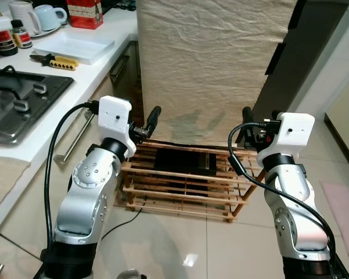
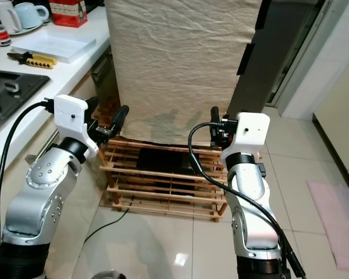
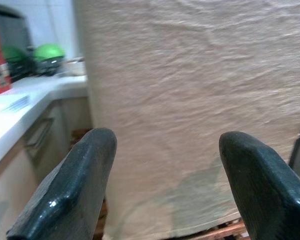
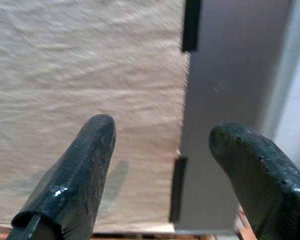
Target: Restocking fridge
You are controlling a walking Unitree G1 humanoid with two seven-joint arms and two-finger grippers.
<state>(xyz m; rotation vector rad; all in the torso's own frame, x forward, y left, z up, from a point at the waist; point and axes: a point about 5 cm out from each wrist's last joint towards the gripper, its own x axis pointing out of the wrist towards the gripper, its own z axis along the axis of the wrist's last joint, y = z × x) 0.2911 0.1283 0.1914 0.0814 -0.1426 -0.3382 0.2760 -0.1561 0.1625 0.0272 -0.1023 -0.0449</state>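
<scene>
Facing a cloth-draped fridge (image 1: 215,64), set behind a slatted wooden rack (image 1: 186,183) beside the worktop (image 1: 99,72). Left pincer (image 3: 165,165) and right pincer (image 4: 162,165) both raised before the cloth (fingers spread apart, nothing held). Pliers (image 1: 54,61) resting on the worktop near a white tray (image 1: 75,45).
</scene>
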